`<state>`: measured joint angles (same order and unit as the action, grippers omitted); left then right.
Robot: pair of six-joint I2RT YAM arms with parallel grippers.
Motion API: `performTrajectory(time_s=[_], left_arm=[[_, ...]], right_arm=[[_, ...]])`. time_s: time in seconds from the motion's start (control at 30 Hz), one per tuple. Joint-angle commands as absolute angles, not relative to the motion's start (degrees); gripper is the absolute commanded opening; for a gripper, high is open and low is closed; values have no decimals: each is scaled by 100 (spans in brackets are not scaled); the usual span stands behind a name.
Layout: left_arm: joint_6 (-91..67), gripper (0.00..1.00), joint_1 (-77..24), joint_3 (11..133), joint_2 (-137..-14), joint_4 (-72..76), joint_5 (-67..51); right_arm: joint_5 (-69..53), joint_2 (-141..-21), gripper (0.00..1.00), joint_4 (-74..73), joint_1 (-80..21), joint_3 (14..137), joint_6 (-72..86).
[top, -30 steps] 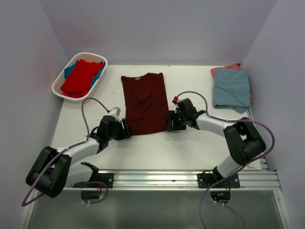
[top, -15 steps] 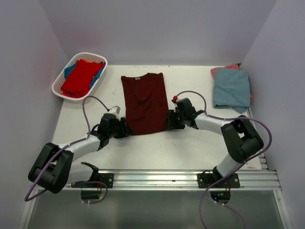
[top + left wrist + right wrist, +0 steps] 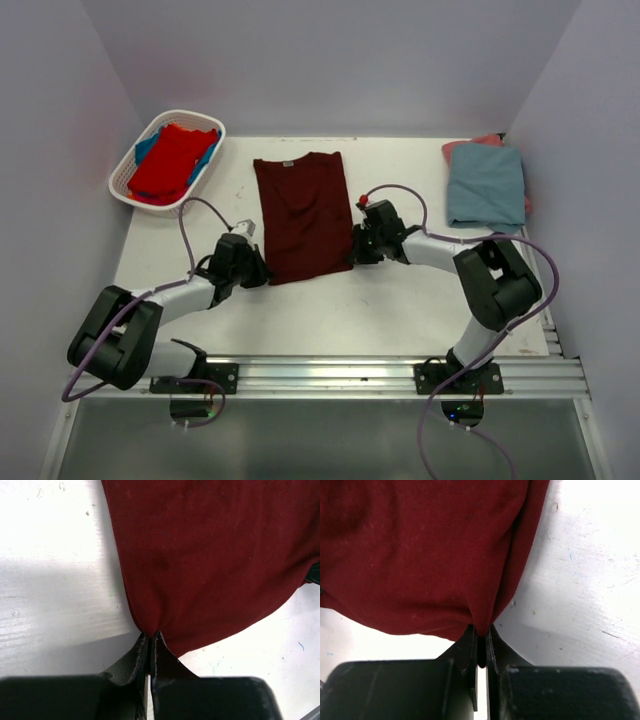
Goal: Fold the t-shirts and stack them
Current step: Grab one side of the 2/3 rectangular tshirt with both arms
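Both claws have just clenched: the left gripper now pinches one near hem corner of the dark maroon cloth t-shirt, and the right gripper pinches the other. I judge the fold can begin. The shirt lies flat, right of the white slatted plastic basket. Both arms stretch low, forearms angled inward.

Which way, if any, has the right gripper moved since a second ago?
Yes: the right gripper slid slightly away from the metal base rail, onto the lower corner of the dark maroon cloth t-shirt.
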<state>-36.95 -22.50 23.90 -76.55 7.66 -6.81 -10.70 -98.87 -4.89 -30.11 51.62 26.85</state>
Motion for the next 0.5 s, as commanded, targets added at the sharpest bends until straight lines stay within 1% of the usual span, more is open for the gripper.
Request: performTrajectory(time_s=[0.0, 0.17, 0.3, 0.4, 0.47], left_arm=[[-3533, 0, -2232, 2338, -7831, 88, -580], [-3463, 0, -2232, 2259, -7393, -272, -773], [-3454, 0, -2241, 2110, -6734, -623, -1395], [-3506, 0, -2276, 2048, -5996, -965, -1818], [-3559, 0, -2408, 2118, -5302, -1484, -1872]], right_arm=[[-861, -9528, 0, -633, -3015, 5054, 2601], [-993, -9001, 0, -764, -3128, 4650, 2645], [-949, -8281, 0, -1036, -3576, 4395, 2689], [-862, -7807, 0, -1326, -4068, 4254, 2795], [-887, -7578, 0, -1459, -4349, 4114, 2996]])
